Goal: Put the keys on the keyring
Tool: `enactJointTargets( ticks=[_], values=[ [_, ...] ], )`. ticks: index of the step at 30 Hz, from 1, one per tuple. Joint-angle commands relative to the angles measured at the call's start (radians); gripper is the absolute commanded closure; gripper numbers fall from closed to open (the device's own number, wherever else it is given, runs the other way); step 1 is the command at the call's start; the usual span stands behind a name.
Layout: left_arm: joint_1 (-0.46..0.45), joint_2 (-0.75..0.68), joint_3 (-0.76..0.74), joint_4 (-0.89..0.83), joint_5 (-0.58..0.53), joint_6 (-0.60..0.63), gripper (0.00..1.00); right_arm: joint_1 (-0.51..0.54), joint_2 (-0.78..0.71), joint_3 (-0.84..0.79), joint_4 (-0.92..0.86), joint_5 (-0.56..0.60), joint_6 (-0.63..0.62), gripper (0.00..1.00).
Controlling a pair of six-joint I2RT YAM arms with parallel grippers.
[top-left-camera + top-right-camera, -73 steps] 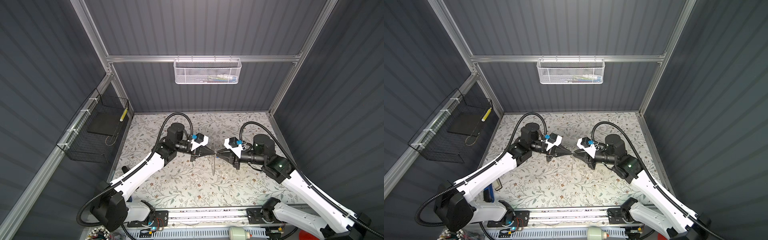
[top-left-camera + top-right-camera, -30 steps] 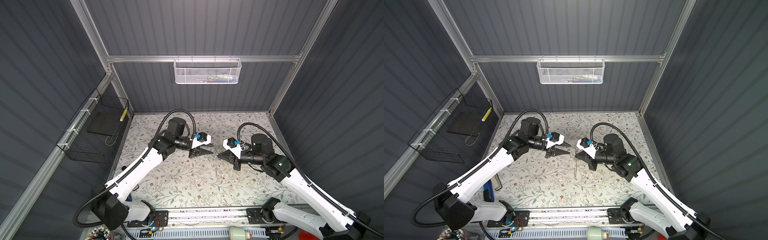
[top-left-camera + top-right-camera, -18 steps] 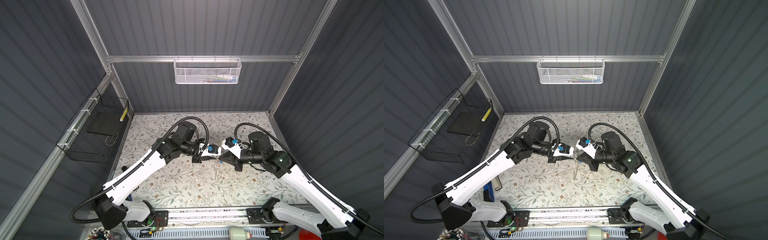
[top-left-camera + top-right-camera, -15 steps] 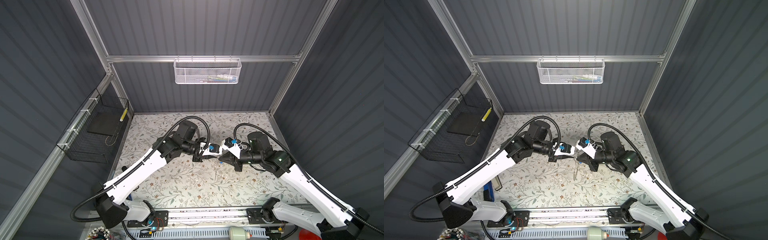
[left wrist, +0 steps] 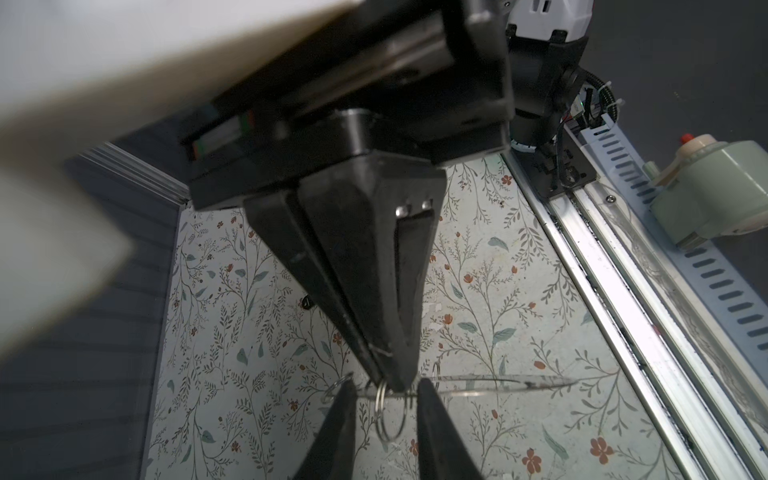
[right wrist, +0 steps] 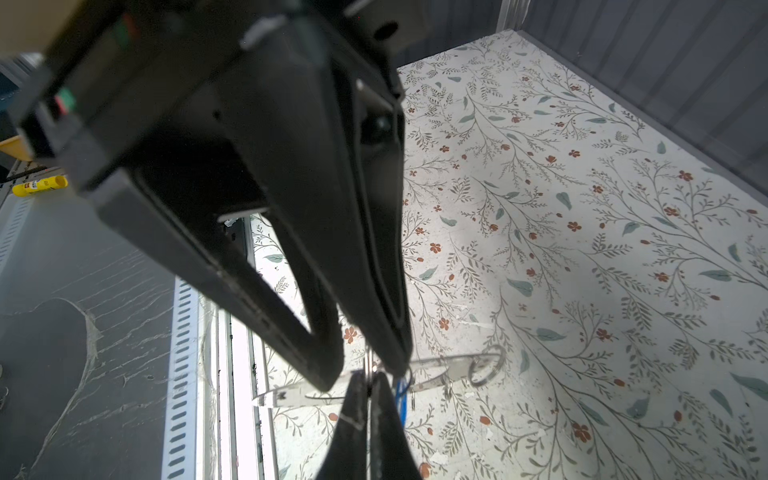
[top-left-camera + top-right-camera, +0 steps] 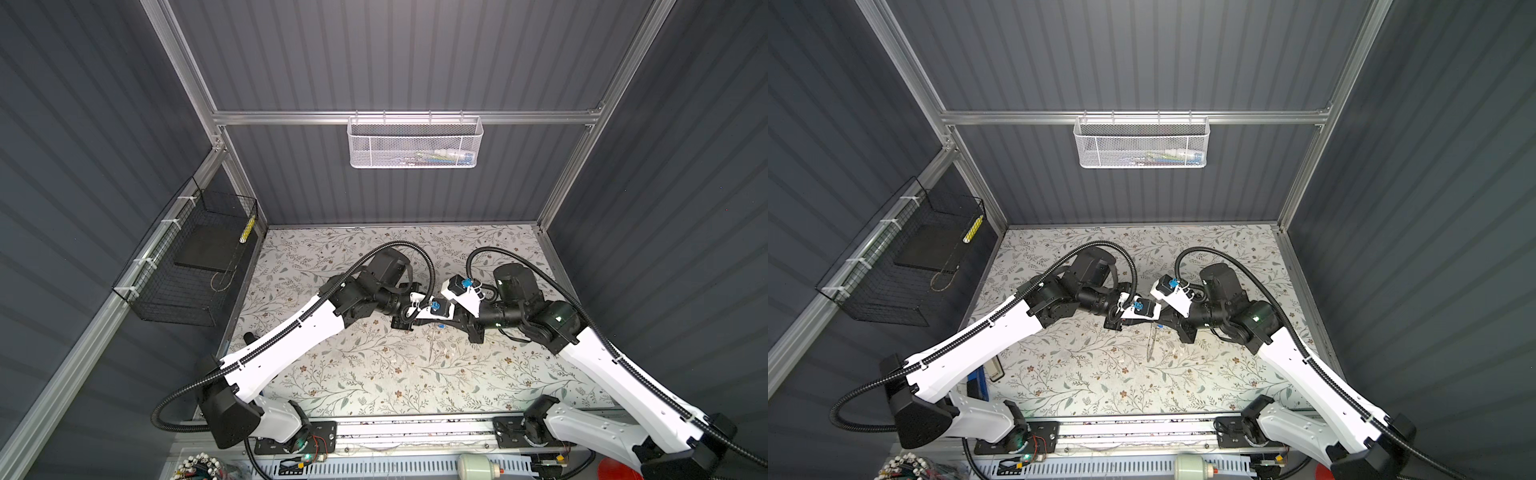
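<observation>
Pinching the keyring (image 5: 379,401) shut, the right claw (image 6: 368,386) meets the left claw (image 5: 385,388), narrowly parted, seemingly straddling it.

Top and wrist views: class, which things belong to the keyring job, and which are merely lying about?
Job: thin silver metal keyring, pinched in the shut right gripper; open left gripper either side of it; keys too small to tell.
Lying about: white mesh wall basket; black wire side basket; yellow glue stick; pale green cylinder.
</observation>
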Motion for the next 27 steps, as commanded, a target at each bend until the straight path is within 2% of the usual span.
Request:
enactJointTargets(
  ticks=[1,10,22,27],
  values=[
    [-0.011,0.006,0.038,-0.032,-0.044,0.021,0.76,-0.004,-0.005,0.027,0.008,-0.022,0.009,1.00],
    [-0.015,0.010,0.044,-0.034,-0.048,0.021,0.87,-0.003,-0.005,0.030,0.010,-0.028,0.005,1.00],
    [-0.018,0.041,0.051,-0.064,0.008,0.022,0.93,-0.003,-0.013,0.024,0.045,-0.018,0.000,1.00],
    [-0.018,0.046,0.057,-0.076,0.007,0.024,1.00,-0.002,-0.015,0.027,0.050,-0.014,-0.004,1.00]
  ],
)
